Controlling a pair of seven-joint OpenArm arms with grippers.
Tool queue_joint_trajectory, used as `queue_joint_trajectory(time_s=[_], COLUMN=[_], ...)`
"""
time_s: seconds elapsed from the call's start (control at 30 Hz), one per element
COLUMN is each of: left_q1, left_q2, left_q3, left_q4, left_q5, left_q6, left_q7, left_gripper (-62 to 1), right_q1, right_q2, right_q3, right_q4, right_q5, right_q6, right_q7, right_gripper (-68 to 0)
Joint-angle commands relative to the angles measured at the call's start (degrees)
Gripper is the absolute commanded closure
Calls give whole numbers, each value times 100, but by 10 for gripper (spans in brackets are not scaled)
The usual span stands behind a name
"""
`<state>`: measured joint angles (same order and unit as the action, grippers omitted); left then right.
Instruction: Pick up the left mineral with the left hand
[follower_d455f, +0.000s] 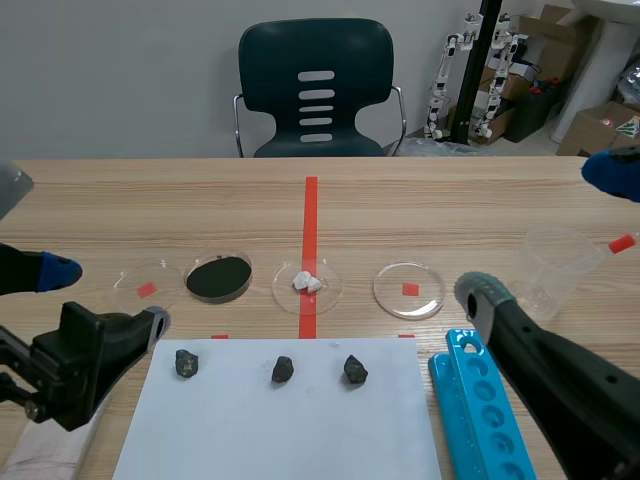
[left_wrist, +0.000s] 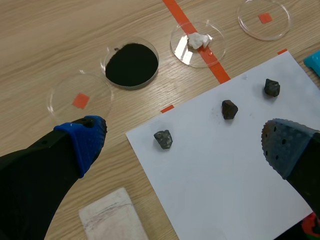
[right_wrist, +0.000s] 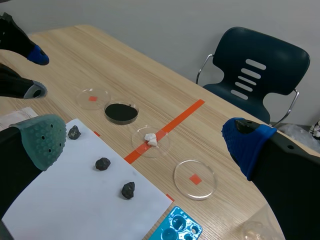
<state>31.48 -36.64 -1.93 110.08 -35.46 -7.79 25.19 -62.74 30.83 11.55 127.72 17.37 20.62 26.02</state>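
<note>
**Left claw spread, leftmost mineral waiting on the paper**

My left claw (left_wrist: 185, 145) is released, fingers wide, with nothing in it. The left mineral (left_wrist: 163, 139) lies on the paper (left_wrist: 225, 190) near its far left corner, first of three stones in a row along the paper's far edge.

In the left wrist view the stone sits ahead of the claw and a little nearer the blue pad (left_wrist: 85, 140). I'd centre on it first, then drop straight down and stay spread until both pads flank it. I'd close gently: the lump looks irregular and could roll, and the paper may slide on the surface. The middle stone (left_wrist: 229, 109) is well apart, so I expect no fouling.

The left wrist view shows a folded cloth (left_wrist: 112, 217) just off the paper's left edge, which the scene view barely catches. The scene view shows the rack (follower_d455f: 480, 410) and a beaker (follower_d455f: 560, 270) off the paper's right side. The right wrist view shows my right claw (right_wrist: 145, 142) released too
</note>
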Motion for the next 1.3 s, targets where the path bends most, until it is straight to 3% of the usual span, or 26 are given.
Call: queue_joint_trajectory(time_s=[0.0,0.23,0.53,0.83,0.97,1.13,1.27], left_q1=[-160,-874,-1718,-2251,-2361,-2374,-2376], left_q2=[177,745,1434,1921,2072,2194,2288], left_q3=[68,173,173,424,664,1104,1425], left_q4=[55,-238,-1143,-1945,-2124,-2131,-2131], left_q5=[-7,232,741,1357,1676,1720,2041], left_q6=[24,417,562,728,986,1023,1360], left_q7=[136,1158,1991,2135,2135,2017,1987], left_gripper=[-623,-623,-623,-623,-623,-623,-623], right_q1=[-13,-13,-13,-13,-13,-13,-13], right_q2=[26,26,26,26,26,26,26], right_q3=[39,39,39,39,39,39,39], right_q4=[68,68,68,68,68,68,68], right_q5=[63,63,63,63,66,66,66], right_q6=[4,4,4,4,4,4,4], right_q7=[61,15,-2,0,0,0,0], right_gripper=[-679,-679,-679,-679,-679,-679,-679])
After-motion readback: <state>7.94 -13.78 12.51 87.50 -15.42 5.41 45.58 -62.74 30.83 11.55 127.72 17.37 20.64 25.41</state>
